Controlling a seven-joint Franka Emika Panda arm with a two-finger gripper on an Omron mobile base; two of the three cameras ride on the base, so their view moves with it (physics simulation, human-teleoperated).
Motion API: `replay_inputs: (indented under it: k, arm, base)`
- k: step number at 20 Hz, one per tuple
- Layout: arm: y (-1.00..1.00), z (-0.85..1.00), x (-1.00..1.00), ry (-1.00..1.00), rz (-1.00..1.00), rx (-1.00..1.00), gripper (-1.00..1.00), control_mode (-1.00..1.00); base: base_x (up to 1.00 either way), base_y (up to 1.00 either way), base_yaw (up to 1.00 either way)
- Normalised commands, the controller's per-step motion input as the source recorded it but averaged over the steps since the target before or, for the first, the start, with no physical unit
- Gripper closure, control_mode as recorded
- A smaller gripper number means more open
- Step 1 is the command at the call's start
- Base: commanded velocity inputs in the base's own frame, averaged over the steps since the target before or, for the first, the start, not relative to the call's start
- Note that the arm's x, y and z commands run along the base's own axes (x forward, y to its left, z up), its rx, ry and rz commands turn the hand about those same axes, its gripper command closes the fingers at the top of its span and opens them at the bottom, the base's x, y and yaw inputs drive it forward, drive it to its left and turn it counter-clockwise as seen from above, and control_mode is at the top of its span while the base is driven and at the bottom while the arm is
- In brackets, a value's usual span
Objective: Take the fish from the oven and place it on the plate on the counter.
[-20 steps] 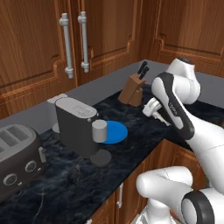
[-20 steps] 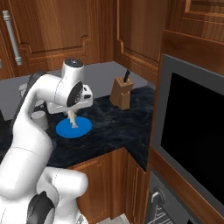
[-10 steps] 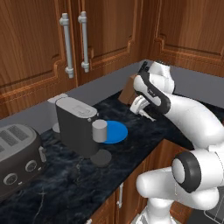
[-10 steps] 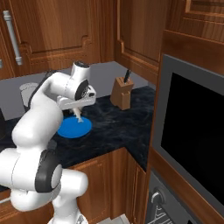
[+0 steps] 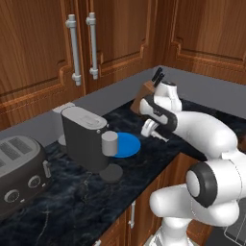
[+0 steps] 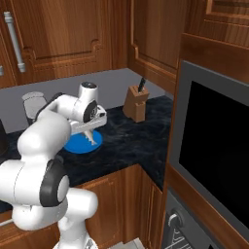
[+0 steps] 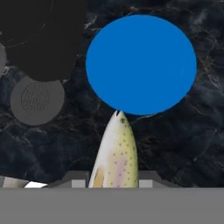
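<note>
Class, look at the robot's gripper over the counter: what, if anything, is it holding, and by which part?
The gripper holds the fish by the middle of its body; the head points out toward the blue plate.

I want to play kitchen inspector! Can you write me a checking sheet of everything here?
Surface: glossy black counter with pale veins.
Job's things: fish held in the gripper, nose at the edge of the blue plate, which has nothing on it; oven door open.
Clutter: coffee machine, toaster, knife block, glass jar.
Grippers: gripper shut on the fish, above the counter beside the plate.
Cables: nothing seen.
Surroundings: brown wooden cabinets above and below, grey backsplash.
</note>
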Motion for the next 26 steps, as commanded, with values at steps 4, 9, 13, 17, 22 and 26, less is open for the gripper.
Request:
replay_inputs:
  k: [4,9,13,17,22,26]
  arm:
    - [0.28,-0.25,0.23,0.04,0.05,-0.15,1.00,-1.00]
    - [0.09,-0.01,0.55,0.01,0.14,-0.04,1.00,-1.00]
    - [0.00,-0.06,0.63,0.00,0.23,0.00,1.00,-1.00]
    - [0.02,-0.24,0.33,0.00,0.26,0.00,1.00,-1.00]
    - [0.01,-0.37,0.01,0.00,0.26,-0.03,1.00,-1.00]
    - [0.10,-0.18,0.01,-0.02,0.27,-0.01,1.00,-1.00]
  base:
    - [0.00,0.00,0.00]
    - [0.00,0.00,0.00]
    - [0.00,0.00,0.00]
    - [0.00,0.00,0.00]
    - [0.00,0.00,0.00]
    - [0.00,0.00,0.00]
